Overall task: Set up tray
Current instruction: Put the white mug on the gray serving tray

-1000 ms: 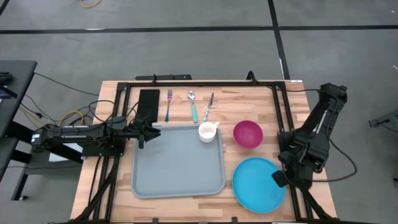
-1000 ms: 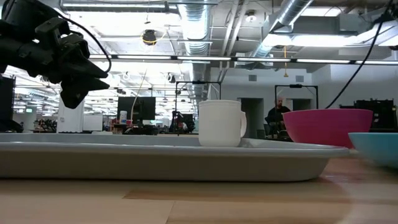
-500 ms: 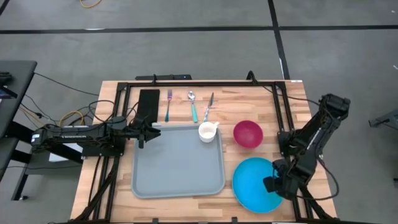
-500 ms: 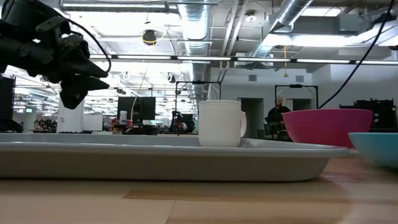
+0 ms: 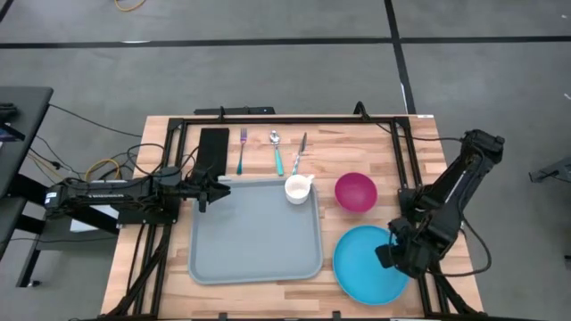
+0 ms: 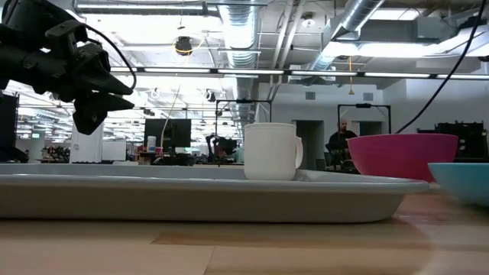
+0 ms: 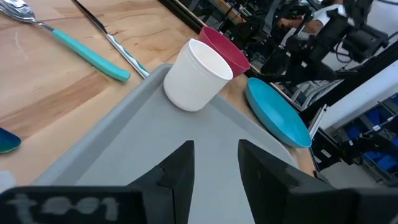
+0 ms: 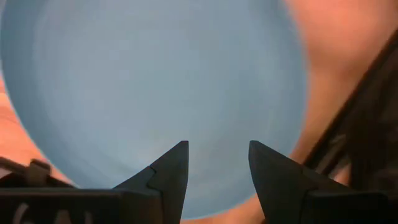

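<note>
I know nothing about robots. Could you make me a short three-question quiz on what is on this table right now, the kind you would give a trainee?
1. True or false: the white cup stands on the tray.
2. Which dish is the right gripper over? A) the pink bowl B) the blue plate C) the tray
3. Fill in: the fork, spoon and knife lie on the bare ____, beyond the tray's far edge.

Key
1. True; it stands in the tray's far right corner.
2. B; the right wrist view looks straight down on the plate between open fingers. The left gripper, also open, waits at the tray's far left corner.
3. Table.
</note>
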Robot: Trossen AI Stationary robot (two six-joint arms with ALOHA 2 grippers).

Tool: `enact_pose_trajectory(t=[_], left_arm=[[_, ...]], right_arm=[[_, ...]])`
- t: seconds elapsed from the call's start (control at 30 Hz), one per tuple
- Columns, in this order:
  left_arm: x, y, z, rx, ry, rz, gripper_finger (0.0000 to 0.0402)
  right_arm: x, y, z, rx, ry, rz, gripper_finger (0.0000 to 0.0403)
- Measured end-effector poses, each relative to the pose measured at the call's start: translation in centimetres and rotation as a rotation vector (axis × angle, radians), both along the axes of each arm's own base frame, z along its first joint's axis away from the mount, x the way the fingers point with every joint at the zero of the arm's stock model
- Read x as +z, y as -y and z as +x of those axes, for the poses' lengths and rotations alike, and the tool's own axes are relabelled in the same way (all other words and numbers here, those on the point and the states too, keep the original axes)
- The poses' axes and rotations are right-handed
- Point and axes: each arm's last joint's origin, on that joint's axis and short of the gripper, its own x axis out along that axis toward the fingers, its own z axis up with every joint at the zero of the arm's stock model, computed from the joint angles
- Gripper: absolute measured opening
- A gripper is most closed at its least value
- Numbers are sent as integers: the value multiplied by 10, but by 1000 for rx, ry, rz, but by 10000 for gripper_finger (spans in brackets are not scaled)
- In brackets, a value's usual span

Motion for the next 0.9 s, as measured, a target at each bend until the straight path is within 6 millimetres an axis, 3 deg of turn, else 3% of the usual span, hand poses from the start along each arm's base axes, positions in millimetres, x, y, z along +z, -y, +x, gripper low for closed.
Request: enact_pose_trajectory(t=[0.13, 0.37, 0.57, 0.9], left_arm=[[0, 0, 0, 0, -1, 0, 112], [6, 1, 1, -20, 63, -36, 112], [17, 0, 2, -2, 182, -76, 112], [17, -2, 2, 65, 190, -95, 112]], right_arm=[[13, 14, -1, 155, -47, -80, 159], [15, 26, -8, 313, -120, -126, 159], [5, 36, -17, 405, -72, -89, 155], [-11, 49, -28, 504, -10, -24, 131]])
